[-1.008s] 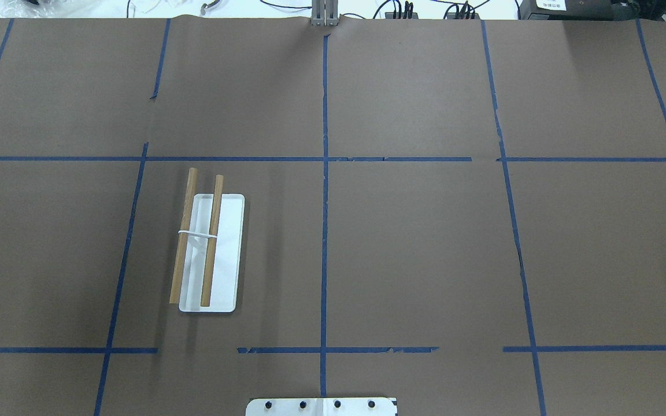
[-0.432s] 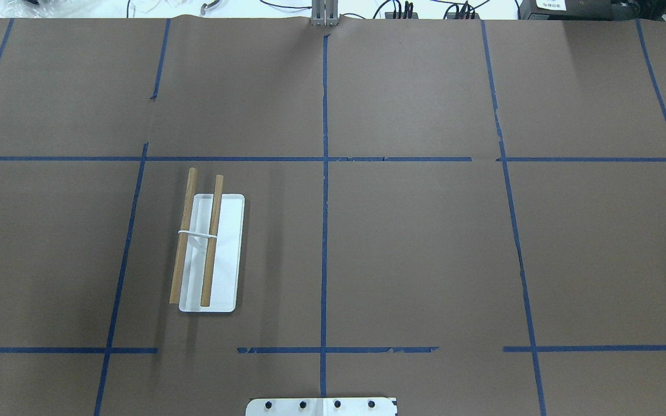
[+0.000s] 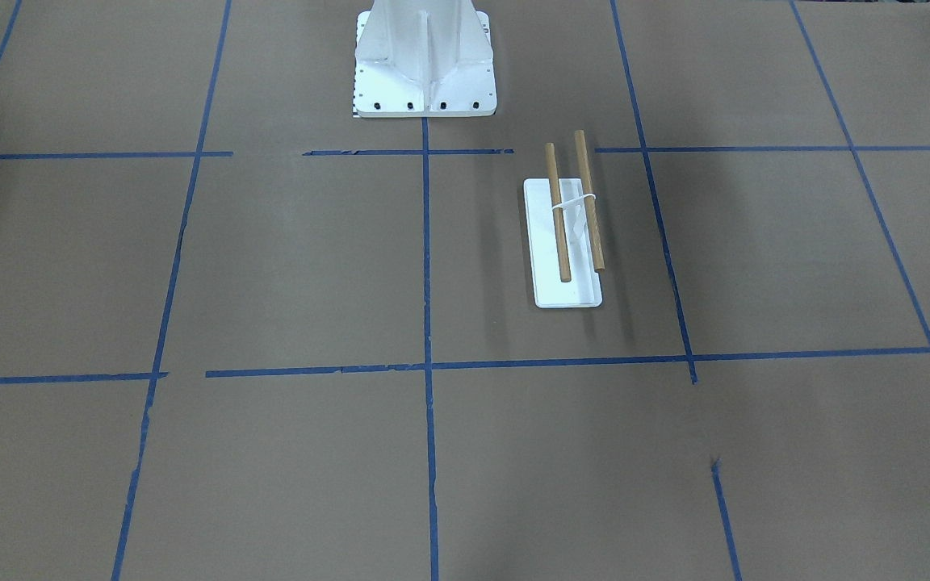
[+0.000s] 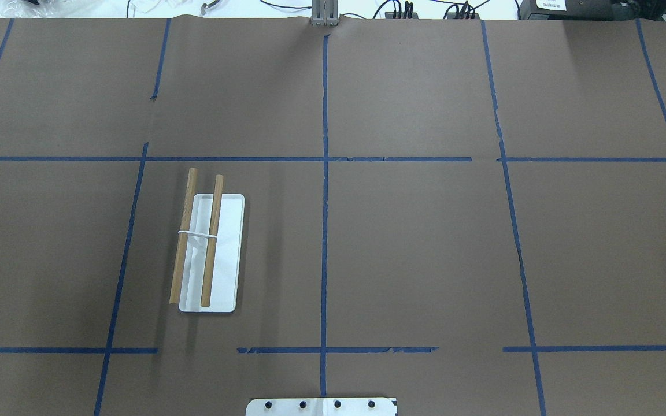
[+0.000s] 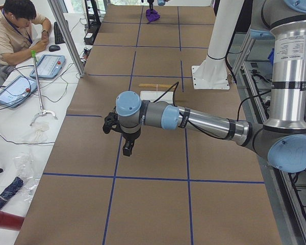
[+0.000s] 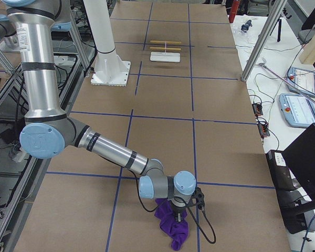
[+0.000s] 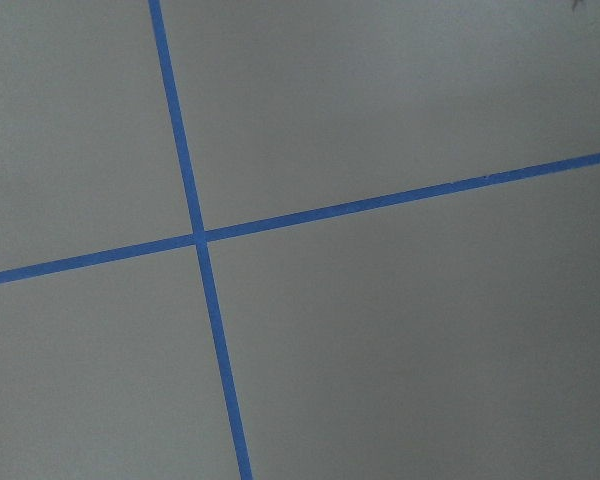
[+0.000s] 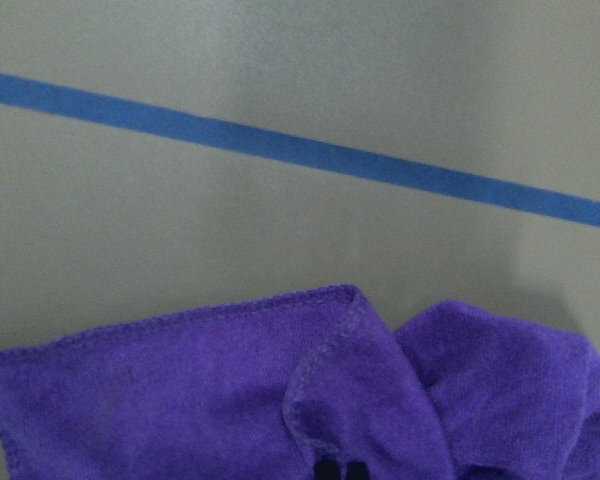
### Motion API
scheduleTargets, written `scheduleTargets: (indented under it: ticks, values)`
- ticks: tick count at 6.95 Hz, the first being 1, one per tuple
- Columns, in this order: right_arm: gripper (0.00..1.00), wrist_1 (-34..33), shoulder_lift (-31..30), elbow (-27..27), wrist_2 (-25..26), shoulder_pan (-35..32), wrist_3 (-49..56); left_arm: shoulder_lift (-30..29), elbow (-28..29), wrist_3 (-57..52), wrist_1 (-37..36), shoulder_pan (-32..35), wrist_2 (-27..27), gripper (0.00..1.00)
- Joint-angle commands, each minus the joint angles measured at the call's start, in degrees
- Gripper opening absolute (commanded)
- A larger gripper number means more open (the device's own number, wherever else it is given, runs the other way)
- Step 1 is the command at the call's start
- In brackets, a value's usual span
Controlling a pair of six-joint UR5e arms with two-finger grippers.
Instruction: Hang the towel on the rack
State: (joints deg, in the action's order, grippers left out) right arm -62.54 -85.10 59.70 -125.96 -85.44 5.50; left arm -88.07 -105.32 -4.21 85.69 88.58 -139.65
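The rack (image 4: 208, 254) has two wooden dowels on a white support and flat white base plate. It stands bare on the left half of the brown table and also shows in the front view (image 3: 566, 234). The purple towel (image 6: 172, 223) lies crumpled at the table's far right end, and fills the lower part of the right wrist view (image 8: 230, 400). My right gripper (image 6: 179, 212) points down into it. Its dark fingertips (image 8: 326, 468) stand close together in a pinched fold. My left gripper (image 5: 126, 148) hangs over bare table at the left end; I cannot tell whether it is open.
The white bolted pedestal (image 3: 425, 64) stands at the robot's side of the table, mid-width. Blue tape lines cross the brown paper. An operator (image 5: 15, 30) sits beyond the far edge with tablets (image 5: 48, 65). A metal post (image 6: 260, 39) stands at that edge.
The speck of purple towel at the overhead view's right edge has shifted very slightly. The rack has not moved.
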Motion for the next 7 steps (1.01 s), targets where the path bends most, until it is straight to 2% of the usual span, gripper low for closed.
scheduleTargets:
  ticks: [1,2,3,4,5,6,7]
  values:
    - [0.00,-0.82,0.20,5.03,-0.95,-2.35,0.39,0.01,-0.07,0.00,0.00,0.01,-0.01,1.00]
    - [0.00,-1.44,-0.41,8.73,-2.78,-4.28,0.39,-0.08,-0.24,0.00,0.00,0.01,-0.01,1.00]
    - [0.00,-6.32,-1.11,15.03,-4.37,-4.65,0.39,-0.60,-0.24,0.26,0.00,0.01,-0.97,1.00]
    - [0.00,-15.33,-3.04,25.97,-4.56,-4.39,0.39,-1.74,0.19,8.70,0.35,0.01,-5.94,1.00]
    - [0.00,-29.69,-3.06,39.13,-4.56,-4.21,0.30,-2.88,0.55,20.10,6.36,-0.42,-8.86,1.00]
    - [0.00,-44.80,-2.27,53.88,-4.47,-1.17,-0.48,-2.72,0.20,25.00,14.51,-1.65,-10.45,1.00]
    - [0.00,-54.78,1.39,61.34,-4.73,1.91,-0.93,-2.89,-0.15,32.70,17.37,-4.44,-14.82,1.00]
